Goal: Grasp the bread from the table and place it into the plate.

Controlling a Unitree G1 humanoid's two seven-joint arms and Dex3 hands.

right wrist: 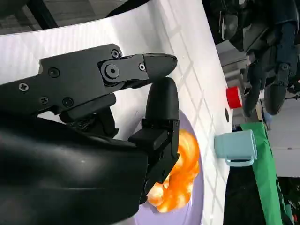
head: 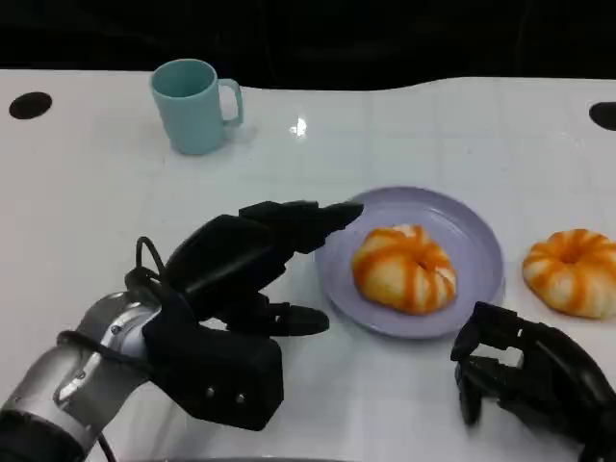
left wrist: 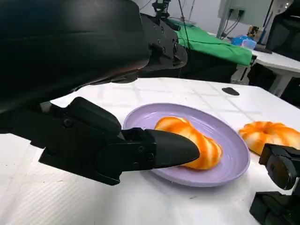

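Note:
An orange-striped round bread (head: 404,268) lies on the purple plate (head: 481,231), a little left of its middle. A second, similar bread (head: 573,271) sits on the white table just right of the plate. My left hand (head: 241,279) hovers at the plate's left rim, fingers stretched toward it and holding nothing. In the left wrist view its thumb (left wrist: 154,150) lies close in front of the plated bread (left wrist: 197,140). My right hand (head: 529,375) is near the front edge, below the second bread, empty with fingers closed. The right wrist view shows the plated bread (right wrist: 180,173) past that hand's fingers (right wrist: 159,112).
A teal mug (head: 192,104) stands at the back left, well away from both hands. Two black round marks (head: 31,104) sit near the table's far corners. The table's dark far edge runs behind the mug.

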